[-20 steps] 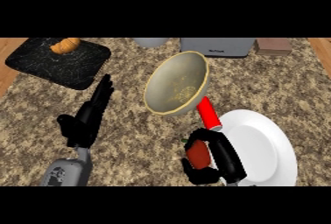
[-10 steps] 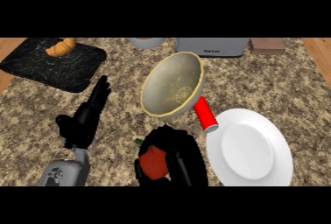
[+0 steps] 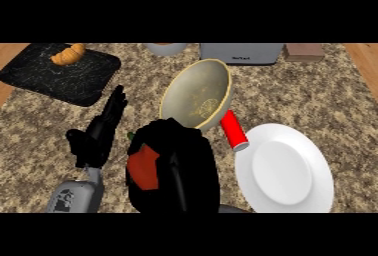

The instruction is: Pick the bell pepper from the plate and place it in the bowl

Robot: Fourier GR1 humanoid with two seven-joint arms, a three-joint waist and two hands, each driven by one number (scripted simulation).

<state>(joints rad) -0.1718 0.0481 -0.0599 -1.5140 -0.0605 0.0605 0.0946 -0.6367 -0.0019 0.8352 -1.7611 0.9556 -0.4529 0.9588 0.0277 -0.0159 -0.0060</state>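
Right now my left hand (image 3: 100, 134) rests open at lower left. Lower centre, my right hand (image 3: 181, 172) curls round the bell pepper (image 3: 145, 167), just below the bowl (image 3: 184, 85), clear of the plate (image 3: 291, 167) at right. Mostly hidden, it might clip the near rim and fall outside.

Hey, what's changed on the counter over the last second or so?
The right hand, curled round the red bell pepper, has carried it leftward off the white plate. It now sits on the near side of the bowl, not yet over it. Nothing was let go. The left hand stayed open at the left, and the bowl and plate kept their places.
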